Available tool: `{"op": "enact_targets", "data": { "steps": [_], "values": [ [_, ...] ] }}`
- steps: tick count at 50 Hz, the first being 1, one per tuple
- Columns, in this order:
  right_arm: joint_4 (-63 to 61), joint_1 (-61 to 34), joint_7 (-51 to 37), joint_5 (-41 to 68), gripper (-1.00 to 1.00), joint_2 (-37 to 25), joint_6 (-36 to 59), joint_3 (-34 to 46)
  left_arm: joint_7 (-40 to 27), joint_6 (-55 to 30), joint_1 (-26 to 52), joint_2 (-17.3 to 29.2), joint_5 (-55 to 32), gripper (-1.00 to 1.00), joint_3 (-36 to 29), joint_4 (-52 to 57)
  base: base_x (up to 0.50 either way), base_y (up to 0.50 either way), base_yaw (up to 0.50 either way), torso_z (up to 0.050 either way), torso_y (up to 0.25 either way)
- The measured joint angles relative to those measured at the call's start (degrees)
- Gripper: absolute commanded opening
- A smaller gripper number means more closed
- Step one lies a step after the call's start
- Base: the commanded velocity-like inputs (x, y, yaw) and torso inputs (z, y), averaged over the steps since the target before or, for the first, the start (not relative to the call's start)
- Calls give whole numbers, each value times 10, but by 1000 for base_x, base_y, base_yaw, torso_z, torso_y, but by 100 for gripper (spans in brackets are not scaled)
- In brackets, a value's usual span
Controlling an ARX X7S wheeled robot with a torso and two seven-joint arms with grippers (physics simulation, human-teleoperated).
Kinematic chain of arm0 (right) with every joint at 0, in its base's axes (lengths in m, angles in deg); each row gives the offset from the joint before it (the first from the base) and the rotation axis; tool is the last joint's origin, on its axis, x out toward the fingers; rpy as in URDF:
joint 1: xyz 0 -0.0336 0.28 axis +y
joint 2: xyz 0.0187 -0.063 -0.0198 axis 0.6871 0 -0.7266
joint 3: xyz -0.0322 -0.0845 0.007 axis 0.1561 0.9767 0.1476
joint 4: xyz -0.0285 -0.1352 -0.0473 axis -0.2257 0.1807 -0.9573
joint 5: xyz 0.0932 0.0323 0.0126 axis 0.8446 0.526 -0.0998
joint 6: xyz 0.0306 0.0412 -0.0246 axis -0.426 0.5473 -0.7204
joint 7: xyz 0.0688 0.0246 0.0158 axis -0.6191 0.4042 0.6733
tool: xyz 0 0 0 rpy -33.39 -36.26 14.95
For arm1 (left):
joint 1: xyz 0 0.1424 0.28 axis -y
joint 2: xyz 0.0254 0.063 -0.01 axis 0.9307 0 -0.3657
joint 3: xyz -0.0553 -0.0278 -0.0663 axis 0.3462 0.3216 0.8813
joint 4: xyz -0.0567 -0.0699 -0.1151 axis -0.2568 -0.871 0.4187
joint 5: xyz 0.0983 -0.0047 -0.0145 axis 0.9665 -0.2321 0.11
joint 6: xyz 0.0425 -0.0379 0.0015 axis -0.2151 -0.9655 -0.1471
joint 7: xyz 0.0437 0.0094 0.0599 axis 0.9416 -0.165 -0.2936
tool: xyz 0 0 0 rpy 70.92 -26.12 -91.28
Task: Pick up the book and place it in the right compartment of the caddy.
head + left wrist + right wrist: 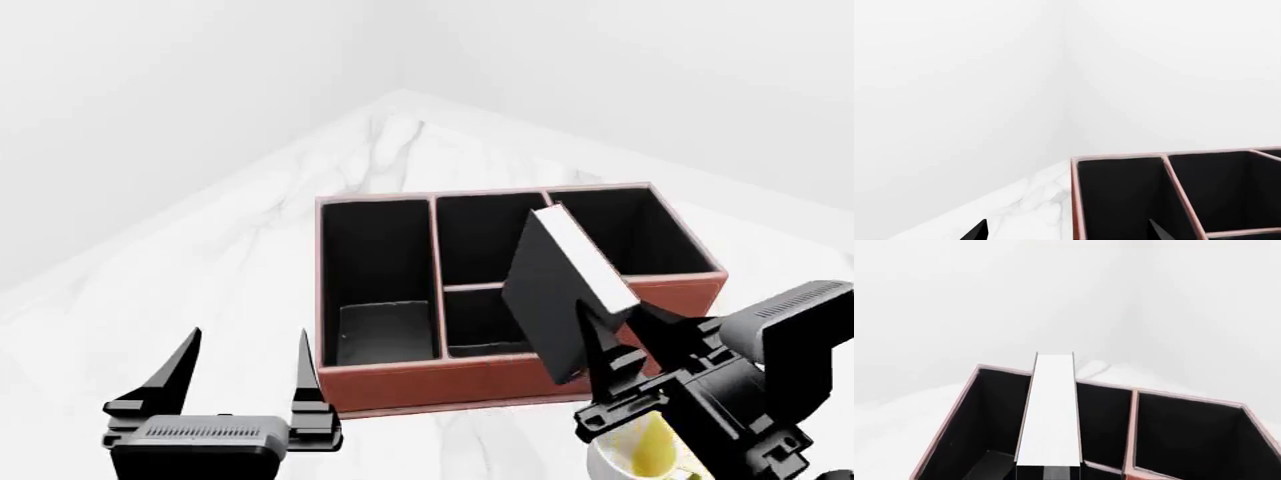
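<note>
The reddish-brown caddy (400, 385) stands on the white marble table. Its right compartment (627, 235) is the tall square black-lined section at the right. My right gripper (625, 352) is shut on the black book (554, 300) and holds it tilted above the caddy's front, over the wall between the middle and right sections. In the right wrist view the book's white page edge (1051, 410) points away over the caddy (1131, 430), and the gripper (1051, 476) clamps its near end. My left gripper (247, 375) is open and empty in front of the caddy's left end, also seen in the left wrist view (1067, 232).
A white-and-yellow mug (647, 455) stands just under my right arm at the front right. The caddy's corner (1074, 195) lies between the left fingertips in the left wrist view. White walls meet in a corner behind the table.
</note>
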Motion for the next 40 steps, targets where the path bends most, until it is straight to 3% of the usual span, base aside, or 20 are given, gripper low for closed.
{"op": "enact_targets", "data": {
  "steps": [18,40],
  "values": [
    [-23,-139,-94,143,-100,-49,59,-30,-2,-1,2,1,-1,100,-3,-3,0,0,0,0,1],
    [42,-299,-176,222,-100,-66,108,-4,-5,0,4,4,-3,100,-5,-5,0,0,0,0,1]
  ]
}}
